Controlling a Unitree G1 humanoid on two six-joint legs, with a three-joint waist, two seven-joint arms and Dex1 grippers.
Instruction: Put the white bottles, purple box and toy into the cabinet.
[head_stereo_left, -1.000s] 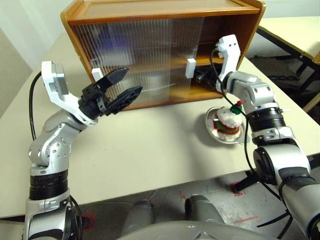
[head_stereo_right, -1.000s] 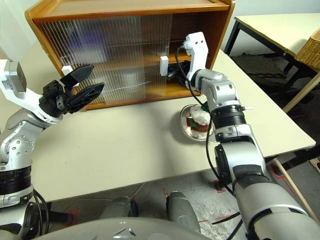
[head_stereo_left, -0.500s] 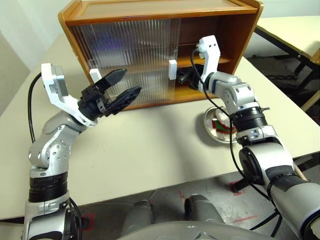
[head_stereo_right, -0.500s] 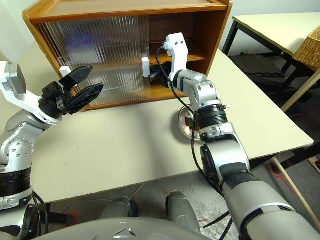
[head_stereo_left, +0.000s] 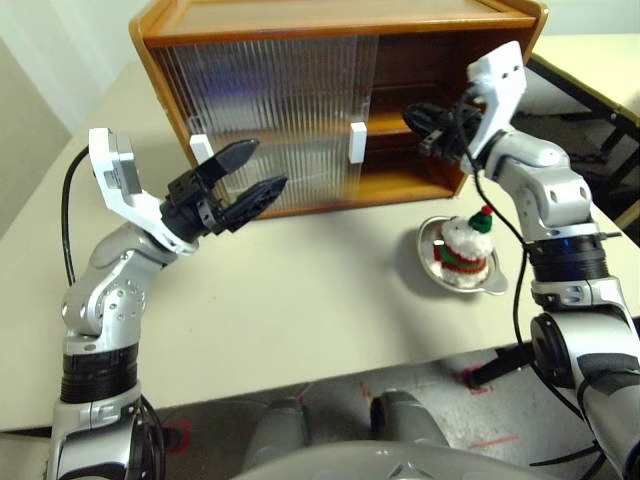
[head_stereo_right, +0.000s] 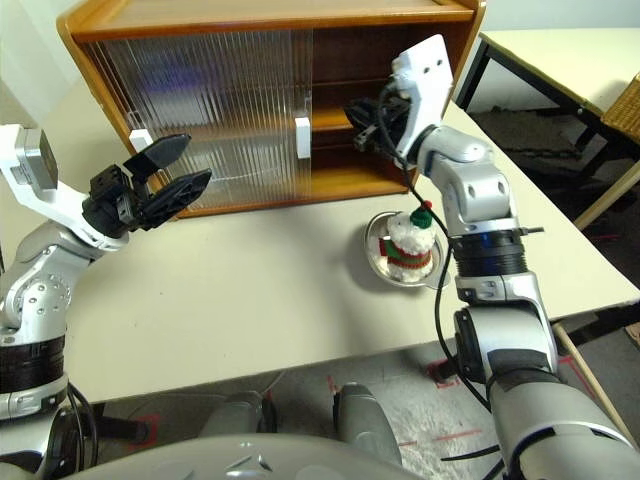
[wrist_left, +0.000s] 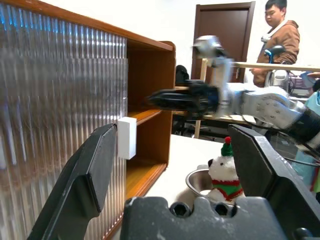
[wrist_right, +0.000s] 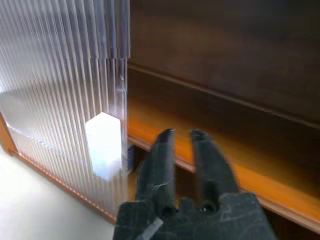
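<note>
Cabinet (head_stereo_left: 330, 30) of orange wood with ribbed translucent sliding doors stands half open so I can load it; my right gripper (wrist_right: 181, 137), nearly together, faces its shelf, left gripper (head_stereo_left: 245, 176) waits spread, fluffy white toy (head_stereo_left: 462, 246) sits outside in a steel bowl (head_stereo_left: 432, 262).

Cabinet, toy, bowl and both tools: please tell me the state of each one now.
Cabinet: right side open, door slid left.
Toy: upright in the bowl.
Bowl: on the table, outside the cabinet.
Left tool: open, empty.
Right tool: slightly apart, empty, before the open side.
</note>
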